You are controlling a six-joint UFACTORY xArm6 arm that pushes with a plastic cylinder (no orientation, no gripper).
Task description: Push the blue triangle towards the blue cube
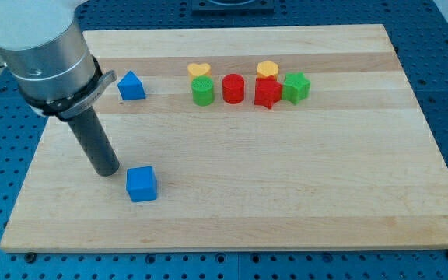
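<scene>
My tip (106, 169) down on the wooden board (302, 194), a bare rod with no jaws to spread or press, just left of the blue cube (141, 184) and apart from it. Clustered near the view's top: yellow heart (199, 70), green cylinder (202, 91), red cylinder (232, 88), yellow block (267, 69) (shape unclear), red star-like block (267, 92), green block (295, 87). Blue triangle (131, 85) well above the tip, nothing between it and the cube. Smooth plastic blocks on pale grained wood.

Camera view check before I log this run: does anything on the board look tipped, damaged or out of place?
Nothing stands out. The blue triangle and blue cube sit flat and apart; my tip rests just left of the cube. The other blocks cluster tidily near the view's top.
</scene>
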